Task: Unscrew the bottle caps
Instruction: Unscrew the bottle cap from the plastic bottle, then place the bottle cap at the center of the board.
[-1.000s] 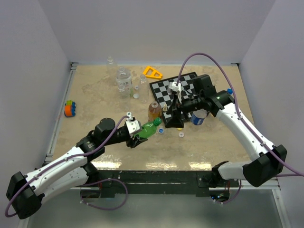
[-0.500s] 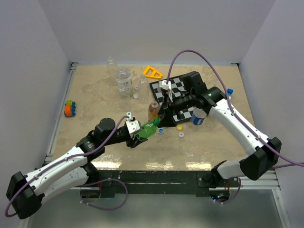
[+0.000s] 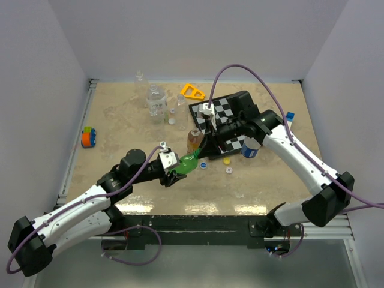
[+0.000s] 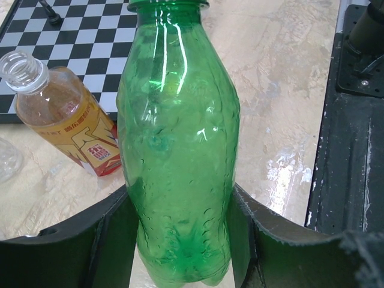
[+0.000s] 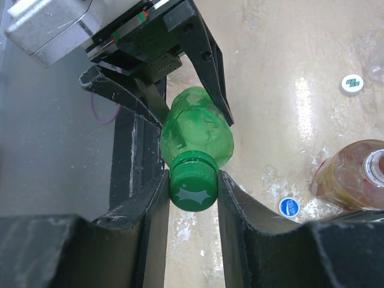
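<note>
My left gripper (image 3: pixel 172 170) is shut on the body of a green bottle (image 4: pixel 180 138), which it holds tilted above the table with the neck towards the right arm. The bottle's green cap (image 5: pixel 193 178) sits between the fingers of my right gripper (image 5: pixel 192 198), and both pads press its sides. In the top view the right gripper (image 3: pixel 201 152) meets the green bottle (image 3: pixel 188 162) at its neck. An amber bottle (image 3: pixel 194 139) stands open just behind. A blue cap (image 3: pixel 204 165), a yellow cap (image 3: pixel 227 161) and a white cap (image 3: pixel 228 170) lie loose on the table.
A chessboard (image 3: pixel 227 113) lies under the right arm, with a blue-labelled bottle (image 3: pixel 251 147) at its near edge. Clear bottles (image 3: pixel 156 102) and an orange triangle (image 3: pixel 192 92) sit at the back. A small toy (image 3: pixel 89 137) lies at the far left.
My right gripper has moved left to the bottle's neck and closed on the green cap. The left arm and the bottle have stayed in place.
</note>
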You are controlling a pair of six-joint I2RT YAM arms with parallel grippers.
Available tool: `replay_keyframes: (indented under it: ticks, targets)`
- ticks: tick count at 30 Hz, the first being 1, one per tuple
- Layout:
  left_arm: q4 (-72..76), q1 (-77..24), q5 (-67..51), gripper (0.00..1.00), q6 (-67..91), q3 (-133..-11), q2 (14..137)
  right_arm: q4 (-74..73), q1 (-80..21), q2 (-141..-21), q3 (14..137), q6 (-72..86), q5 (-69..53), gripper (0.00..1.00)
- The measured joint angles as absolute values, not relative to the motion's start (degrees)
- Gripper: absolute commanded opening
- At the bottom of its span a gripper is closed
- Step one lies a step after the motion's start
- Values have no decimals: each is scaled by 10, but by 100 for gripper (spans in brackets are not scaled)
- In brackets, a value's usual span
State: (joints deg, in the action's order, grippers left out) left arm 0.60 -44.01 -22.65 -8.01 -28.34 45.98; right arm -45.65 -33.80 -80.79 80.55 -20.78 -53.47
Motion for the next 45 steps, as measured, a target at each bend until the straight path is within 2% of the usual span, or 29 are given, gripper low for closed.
replay_keyframes:
  ticks: [4,10,19,29,37,45]
  targets:
    - [6,-440,-226,0,-80,-282,460,-462,-339,-808,806,-234,-534,0]
    - [7,-441,-229,0,-81,-281,458,-495,-344,-801,814,-353,-522,0]
    - [8,-441,-240,0,-81,-273,450,-600,-343,-757,829,-728,-474,0]
    - [8,-441,-251,0,-86,-273,450,-609,-353,-787,861,-907,-444,0]
    - [-24,-441,-354,0,-142,-277,460,-614,-369,-744,826,-1039,-403,0]
    - [-87,-441,-448,0,-192,-323,519,-618,-386,-688,800,-1117,-353,0]
